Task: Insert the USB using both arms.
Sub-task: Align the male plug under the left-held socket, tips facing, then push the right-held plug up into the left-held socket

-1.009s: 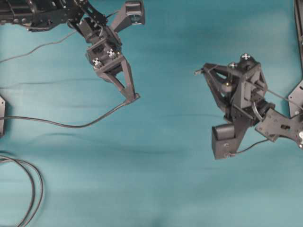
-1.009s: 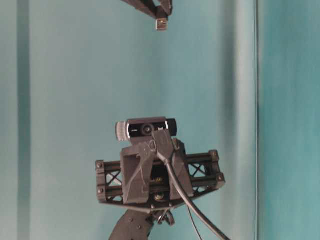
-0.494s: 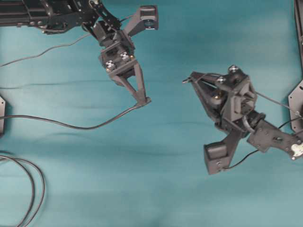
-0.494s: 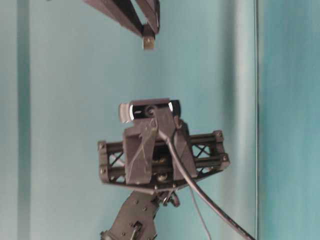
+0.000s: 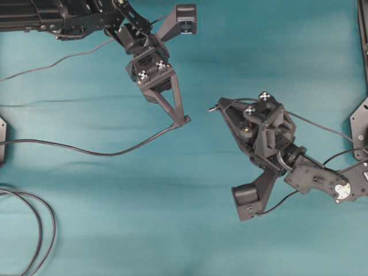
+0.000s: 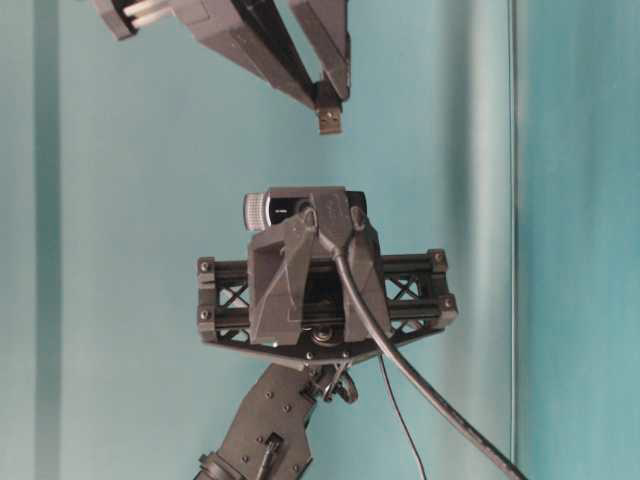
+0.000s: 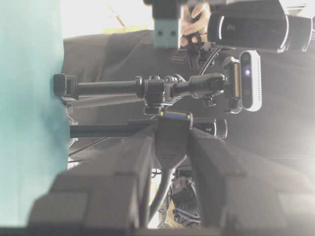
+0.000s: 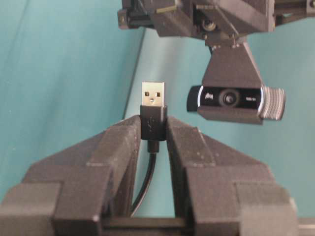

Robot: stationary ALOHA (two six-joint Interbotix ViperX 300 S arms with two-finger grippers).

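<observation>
The right gripper (image 8: 153, 129) is clenching the USB (image 8: 153, 110), tip pointing toward the socket — the left gripper (image 7: 172, 142) is gripping the socket (image 7: 173, 132), facing it.

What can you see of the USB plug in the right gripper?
The USB plug is a standard flat type: silvery metal tip with two square holes, black moulded body, thin dark cable running back between the fingers. The right gripper pinches its body from both sides, leaving the tip sticking out free and touching nothing. In the overhead view it is a tiny light tip facing the left gripper.
</observation>
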